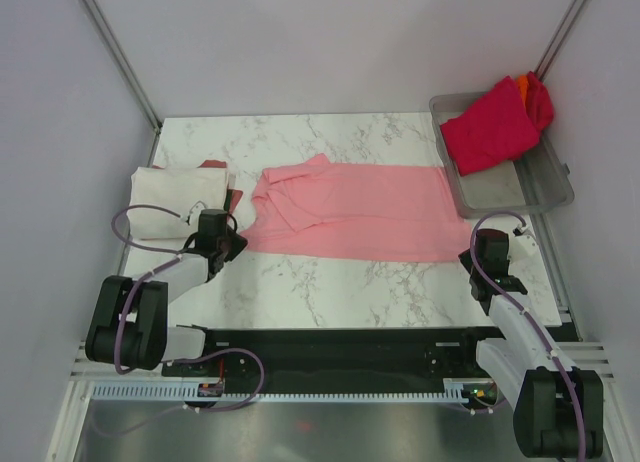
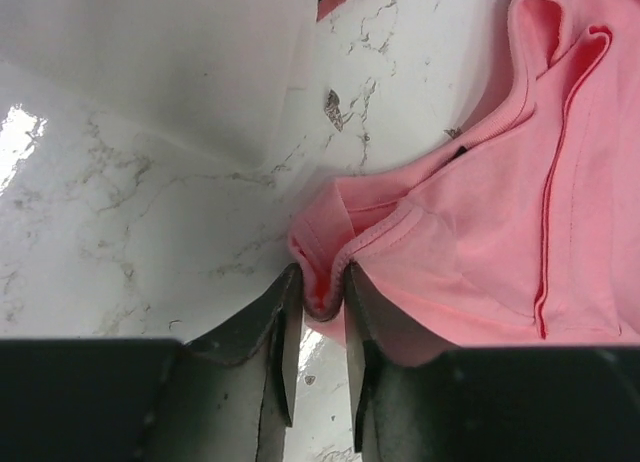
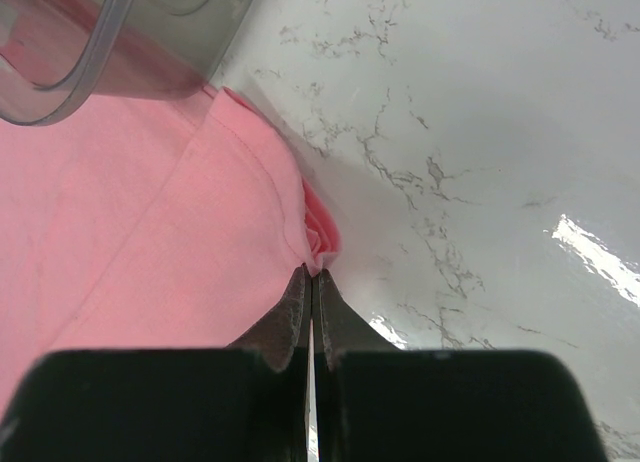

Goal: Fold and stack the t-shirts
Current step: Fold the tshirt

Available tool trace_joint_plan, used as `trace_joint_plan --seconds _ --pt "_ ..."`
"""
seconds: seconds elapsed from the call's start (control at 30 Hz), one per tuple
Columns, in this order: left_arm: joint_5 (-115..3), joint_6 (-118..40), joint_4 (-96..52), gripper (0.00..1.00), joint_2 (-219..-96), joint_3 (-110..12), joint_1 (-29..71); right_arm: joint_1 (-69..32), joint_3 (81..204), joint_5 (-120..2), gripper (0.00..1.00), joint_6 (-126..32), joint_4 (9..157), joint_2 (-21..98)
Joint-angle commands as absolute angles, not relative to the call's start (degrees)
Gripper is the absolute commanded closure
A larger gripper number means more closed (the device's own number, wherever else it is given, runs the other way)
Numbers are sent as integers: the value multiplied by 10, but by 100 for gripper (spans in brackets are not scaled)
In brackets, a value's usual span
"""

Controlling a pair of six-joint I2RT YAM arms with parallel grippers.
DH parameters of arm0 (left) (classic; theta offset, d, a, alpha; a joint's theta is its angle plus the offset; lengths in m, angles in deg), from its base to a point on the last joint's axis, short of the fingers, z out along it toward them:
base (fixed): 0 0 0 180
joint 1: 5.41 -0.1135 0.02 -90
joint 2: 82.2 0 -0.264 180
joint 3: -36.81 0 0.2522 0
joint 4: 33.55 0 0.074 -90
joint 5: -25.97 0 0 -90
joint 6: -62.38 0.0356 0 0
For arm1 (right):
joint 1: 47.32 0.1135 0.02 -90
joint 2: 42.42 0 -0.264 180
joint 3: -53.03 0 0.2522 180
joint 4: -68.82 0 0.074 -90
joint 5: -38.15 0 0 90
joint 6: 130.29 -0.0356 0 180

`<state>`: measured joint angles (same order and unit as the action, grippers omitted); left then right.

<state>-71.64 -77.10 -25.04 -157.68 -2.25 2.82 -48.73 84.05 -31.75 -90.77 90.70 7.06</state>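
A light pink t-shirt (image 1: pixel 350 212) lies flat across the middle of the marble table, with its near edge folded over. My left gripper (image 1: pixel 236 244) is at the shirt's near left corner. In the left wrist view its jaws (image 2: pixel 322 282) pinch a bunched fold of the pink cloth (image 2: pixel 480 242). My right gripper (image 1: pixel 470 256) is at the near right corner, shut tight (image 3: pixel 311 274) on a small pinch of the pink hem (image 3: pixel 150 232). A folded cream-white t-shirt (image 1: pixel 175 197) lies at the left on top of a dark red one (image 1: pixel 213 166).
A grey translucent tray (image 1: pixel 540 187) stands at the back right, close to the pink shirt's right end (image 3: pixel 100 42). A crimson t-shirt (image 1: pixel 490 127) and an orange one (image 1: pixel 540 92) are heaped in it. Enclosure walls stand on the left, right and back.
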Motion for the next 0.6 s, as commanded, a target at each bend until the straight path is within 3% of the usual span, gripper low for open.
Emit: trace_joint_plan --seconds 0.0,0.1,0.13,0.57 --pt "-753 -778 -215 73 -1594 -41 28 -491 840 -319 100 -899 893 68" --pt "-751 -779 -215 88 -1589 -43 28 -491 840 -318 100 -899 893 66" --pt "-752 -779 -215 98 -1588 -42 28 -490 840 -320 100 -898 893 65" --pt "-733 -776 -56 98 -1476 -121 16 -490 923 -354 100 -911 999 97"
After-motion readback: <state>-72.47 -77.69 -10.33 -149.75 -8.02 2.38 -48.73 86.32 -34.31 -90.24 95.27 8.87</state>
